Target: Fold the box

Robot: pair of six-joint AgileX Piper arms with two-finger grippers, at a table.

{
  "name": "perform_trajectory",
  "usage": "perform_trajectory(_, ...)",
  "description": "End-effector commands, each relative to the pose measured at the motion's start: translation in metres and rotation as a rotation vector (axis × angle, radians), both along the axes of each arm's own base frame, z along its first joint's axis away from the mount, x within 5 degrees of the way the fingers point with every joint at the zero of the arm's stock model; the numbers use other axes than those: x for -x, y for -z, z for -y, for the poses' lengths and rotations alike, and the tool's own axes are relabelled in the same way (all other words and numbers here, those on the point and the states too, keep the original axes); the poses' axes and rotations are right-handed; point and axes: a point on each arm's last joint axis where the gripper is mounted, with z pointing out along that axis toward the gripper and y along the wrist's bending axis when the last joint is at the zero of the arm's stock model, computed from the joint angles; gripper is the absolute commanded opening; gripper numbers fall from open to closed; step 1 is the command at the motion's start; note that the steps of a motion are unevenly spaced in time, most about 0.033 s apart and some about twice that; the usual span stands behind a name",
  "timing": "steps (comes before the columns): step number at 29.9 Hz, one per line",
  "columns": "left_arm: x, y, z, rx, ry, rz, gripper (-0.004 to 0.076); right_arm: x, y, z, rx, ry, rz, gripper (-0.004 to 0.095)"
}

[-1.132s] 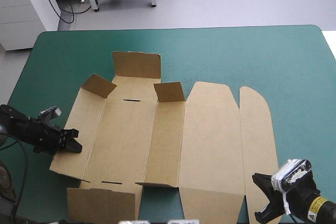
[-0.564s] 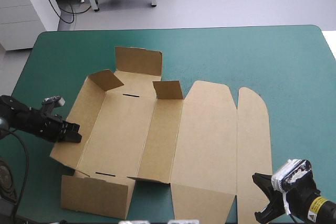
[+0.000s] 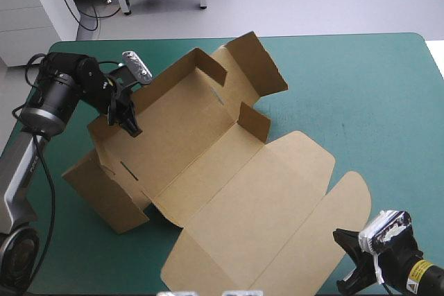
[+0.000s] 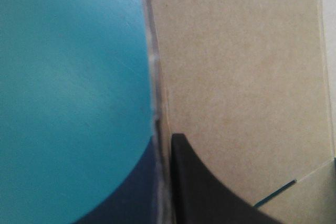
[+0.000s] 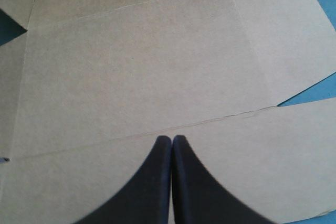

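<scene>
Clamping the matte brown box (image 3: 208,164) wall, left end effector (image 4: 165,140); right end effector (image 5: 171,138) together.

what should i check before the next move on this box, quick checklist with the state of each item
1. Grip of the left hand on the box: ok, shut on the top edge of the side wall.
2. That wall raised: ok, it stands up off the teal-green cover.
3. End flaps tucked: not ok, the far flap sticks out loose.
4. Flat lid: ok, it lies on the cover.
5. Free right hand: ok, shut, holding nothing.
6. Near corner of the lid on the table: cannot tell, the table's near edge is out of view.
</scene>
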Motion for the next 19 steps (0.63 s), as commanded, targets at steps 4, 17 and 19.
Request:
perform_trajectory(4,0.013,-0.042,0.037,-0.136,0.186,0.279,-0.0008,-0.003,-0.013,-0.002,-0.060,0.004,0.064,-0.0016)
perform_trajectory(17,0.052,-0.046,0.133,-0.271,0.551,0.509,-0.0008,-0.001,-0.013,-0.004,-0.084,-0.004,0.043,-0.0016)
perform_trajectory(19,0.059,-0.047,0.140,-0.303,0.577,0.523,-0.0008,-0.002,-0.013,-0.003,-0.078,-0.002,0.048,-0.0016)
